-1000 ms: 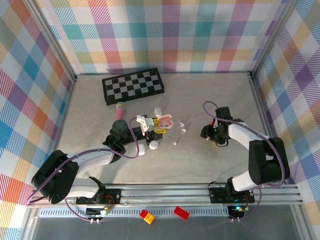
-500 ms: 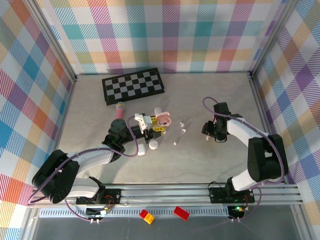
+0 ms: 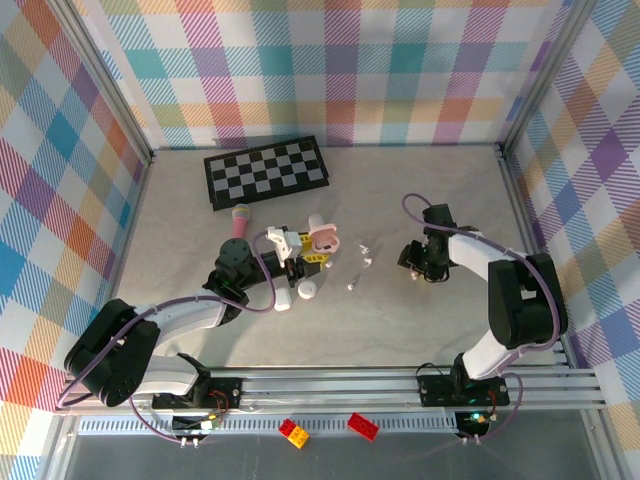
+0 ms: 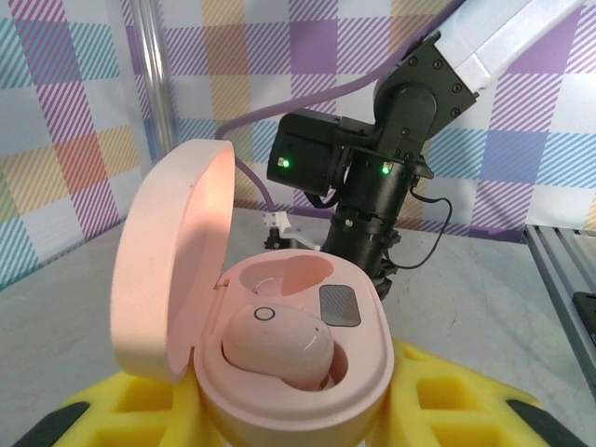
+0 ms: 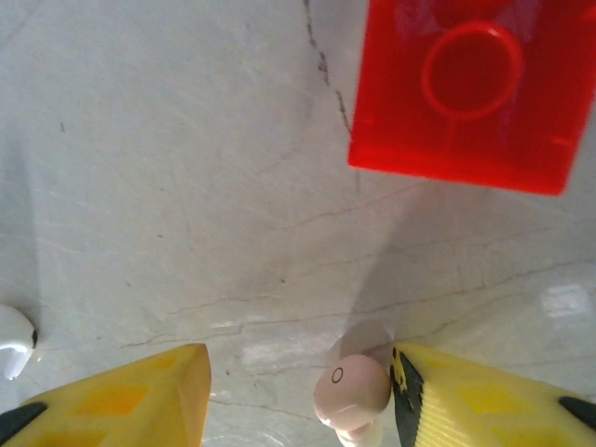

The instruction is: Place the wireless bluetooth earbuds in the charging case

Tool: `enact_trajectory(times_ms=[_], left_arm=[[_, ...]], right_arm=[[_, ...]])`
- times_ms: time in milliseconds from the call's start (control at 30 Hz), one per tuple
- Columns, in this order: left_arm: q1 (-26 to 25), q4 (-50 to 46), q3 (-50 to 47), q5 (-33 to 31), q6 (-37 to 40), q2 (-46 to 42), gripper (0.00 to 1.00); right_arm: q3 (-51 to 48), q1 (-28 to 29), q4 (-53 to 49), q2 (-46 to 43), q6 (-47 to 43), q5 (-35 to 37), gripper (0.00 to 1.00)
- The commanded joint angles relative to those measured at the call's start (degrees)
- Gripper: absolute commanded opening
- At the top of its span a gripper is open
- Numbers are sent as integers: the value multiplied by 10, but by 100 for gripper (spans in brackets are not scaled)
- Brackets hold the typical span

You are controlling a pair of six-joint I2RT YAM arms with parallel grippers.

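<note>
My right claw [image 5: 300,365] is partly open and holds nothing; the pink earbud [image 5: 351,391] lies on the counter [image 5: 186,186] between its fingers, close by the right one. I should slide over so it sits in the middle, then close slowly. My left claw [image 4: 289,419] grips the open pink case [image 4: 177,270], with one hole free.
</note>
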Motion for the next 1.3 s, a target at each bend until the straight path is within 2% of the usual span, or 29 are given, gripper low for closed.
enact_trajectory(times_ms=[0,267,567,700,800,1033,1267], left_arm=[[8,26,-7,10,-6,-13,29],[11,27,-10,8,-7,-17,29],[50,71,-32,7,-36,-16,29],[72,73,-41,9,-45,-28,29],[81,68,-42,14,-48,-34,29],[85,64,-43,19,-50,-37,29],[85,66,-46,21,-53,-38,29]], right_arm=[[19,6,4,12,-11,-12,52],[34,15,-28,4,-32,31,53],[99,97,-178,11,-80,241,55],[131,147,-244,55,-75,337,50],[153,173,-278,94,-69,380,46],[182,194,-295,150,-65,389,40],[189,194,-293,170,-73,396,36]])
